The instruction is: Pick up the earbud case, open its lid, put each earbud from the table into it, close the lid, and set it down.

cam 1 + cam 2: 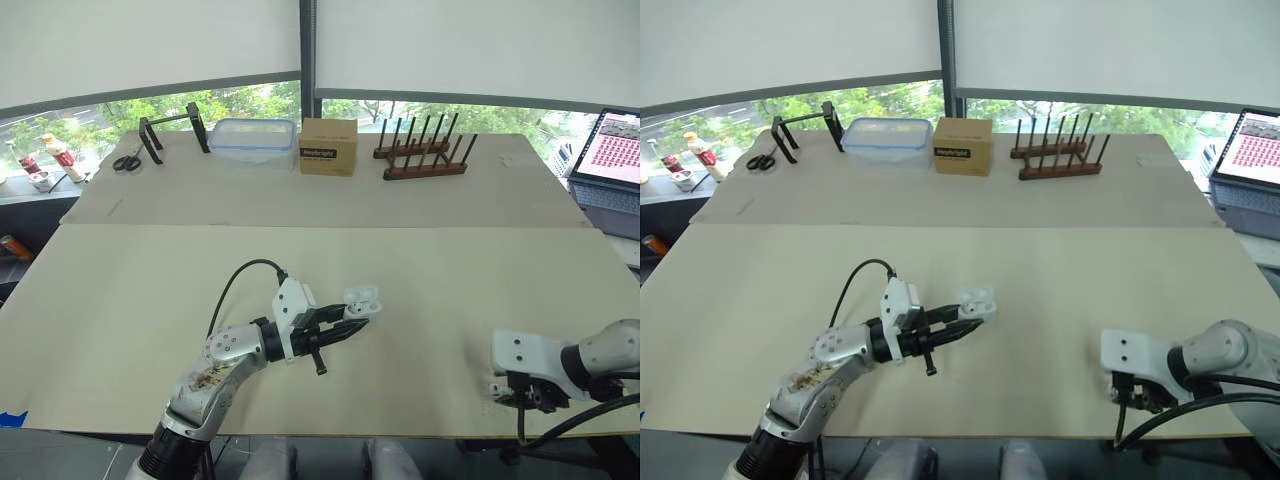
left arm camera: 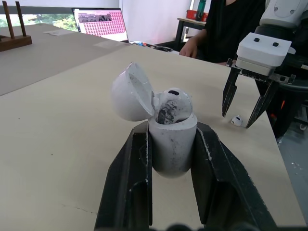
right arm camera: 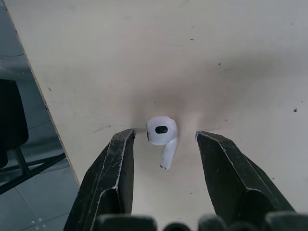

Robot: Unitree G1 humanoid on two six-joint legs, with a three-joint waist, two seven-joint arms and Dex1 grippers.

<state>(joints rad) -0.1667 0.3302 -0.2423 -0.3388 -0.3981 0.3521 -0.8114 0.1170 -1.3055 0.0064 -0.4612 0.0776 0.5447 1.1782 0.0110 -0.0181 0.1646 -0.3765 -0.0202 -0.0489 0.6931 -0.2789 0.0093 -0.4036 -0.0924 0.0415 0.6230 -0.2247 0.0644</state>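
Holding the earbud case (image 2: 172, 144) well above the table (image 1: 150, 300), the left gripper (image 1: 342, 320) has its two black fingers pressed against the case's opposite sides, pinching the lower body. The case's lid (image 2: 130, 94) stands swung open on its hinge, and one white earbud (image 2: 173, 103) sits in a slot inside.

To the robot's right of the case and well apart from it, nearer the table's front edge, the second earbud (image 3: 162, 131) lies on its side on the bare tabletop. The right gripper (image 2: 237, 116) hangs directly over it, its fingers (image 3: 115, 163) partly open, one on either side of the earbud, neither touching it.

The likely step in hand is picking up this second earbud. It looks very light, hard and glossy, so it would probably slip or skitter away under an off-centre squeeze. The rounded head seems the best place to take hold, with a gentle pinch across its widest part, leaving the thin stem free to drop into the case's empty slot. The case is small, smooth and rigid; its open lid should be kept clear of knocks, since the hinge is its weakest part.
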